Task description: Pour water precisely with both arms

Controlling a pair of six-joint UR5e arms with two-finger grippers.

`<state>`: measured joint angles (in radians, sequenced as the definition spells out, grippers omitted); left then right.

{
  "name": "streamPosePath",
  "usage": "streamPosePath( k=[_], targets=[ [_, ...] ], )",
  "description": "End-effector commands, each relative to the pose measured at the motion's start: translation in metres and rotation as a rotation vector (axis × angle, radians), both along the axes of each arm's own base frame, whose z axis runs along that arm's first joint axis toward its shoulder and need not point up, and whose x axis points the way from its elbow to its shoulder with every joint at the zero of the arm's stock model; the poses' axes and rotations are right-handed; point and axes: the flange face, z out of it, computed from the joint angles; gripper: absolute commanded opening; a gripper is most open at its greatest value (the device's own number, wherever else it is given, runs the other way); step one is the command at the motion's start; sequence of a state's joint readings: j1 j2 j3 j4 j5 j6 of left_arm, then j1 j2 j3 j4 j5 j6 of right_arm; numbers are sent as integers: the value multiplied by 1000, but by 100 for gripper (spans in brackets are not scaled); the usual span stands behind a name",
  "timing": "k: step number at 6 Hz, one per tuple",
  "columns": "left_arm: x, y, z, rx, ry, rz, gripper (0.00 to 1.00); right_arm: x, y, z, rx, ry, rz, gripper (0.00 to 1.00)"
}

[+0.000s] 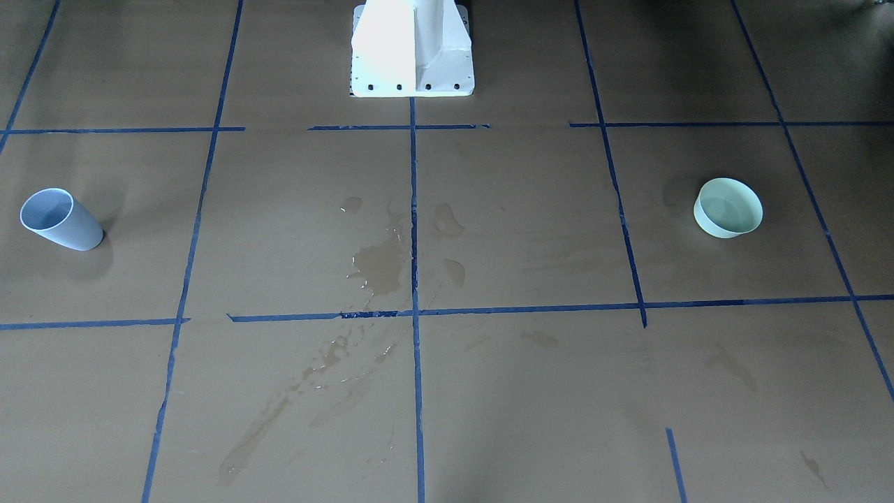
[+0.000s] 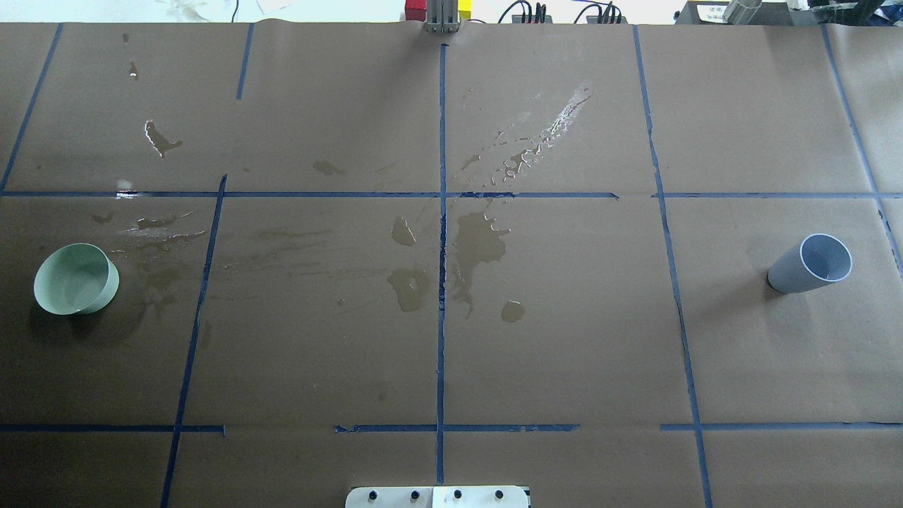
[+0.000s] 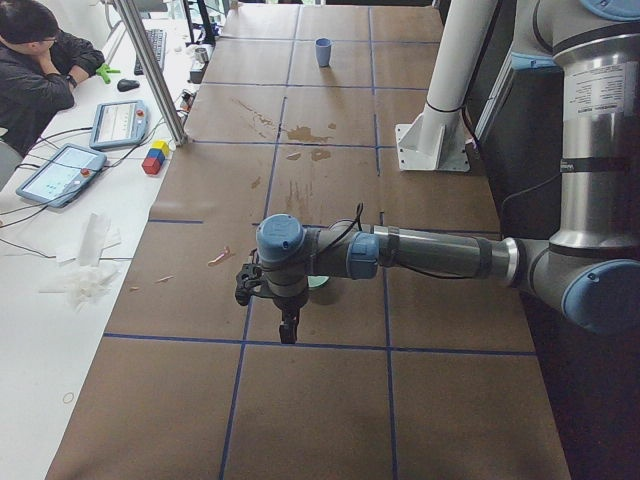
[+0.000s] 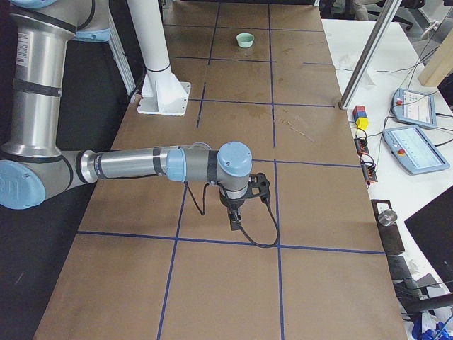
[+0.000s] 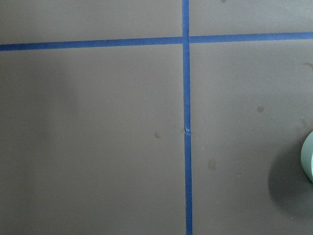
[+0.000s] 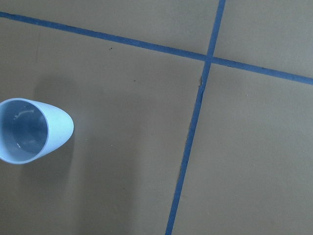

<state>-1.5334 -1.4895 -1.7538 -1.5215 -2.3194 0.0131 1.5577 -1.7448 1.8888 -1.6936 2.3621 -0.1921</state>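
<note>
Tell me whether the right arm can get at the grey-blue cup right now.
Probably yes. The cup stands upright with bare paper all round it, at the left edge of the right wrist view. The right gripper hangs above that paper, and nothing shows between them.

Soft, even overhead light leaves the brown table paper [image 1: 531, 391] dull, the white pedestal [image 1: 391, 42] is blown out, wet streaks [image 2: 547, 134] glint, and the cup [image 6: 29, 129] casts a faint blurred shadow.

No legible text, labels or numbers.
</note>
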Motion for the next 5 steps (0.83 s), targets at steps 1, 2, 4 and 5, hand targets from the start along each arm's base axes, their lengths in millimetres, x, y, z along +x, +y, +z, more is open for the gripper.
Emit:
streamPosePath(
  k=[1, 2, 4, 5],
  targets=[
    [1, -10, -5, 31, 6, 2, 100, 0, -8, 1, 2, 1, 1, 100],
    [12, -14, -28, 111, 10, 24, 100, -1, -13, -8, 25, -2, -1, 100],
    [106, -11, -36, 70, 39, 77, 100, -4, -15, -7, 94, -8, -6, 100],
    [142, 6, -26, 54, 69, 24, 100, -4, -15, -6, 91, -8, -7, 100]
  ],
)
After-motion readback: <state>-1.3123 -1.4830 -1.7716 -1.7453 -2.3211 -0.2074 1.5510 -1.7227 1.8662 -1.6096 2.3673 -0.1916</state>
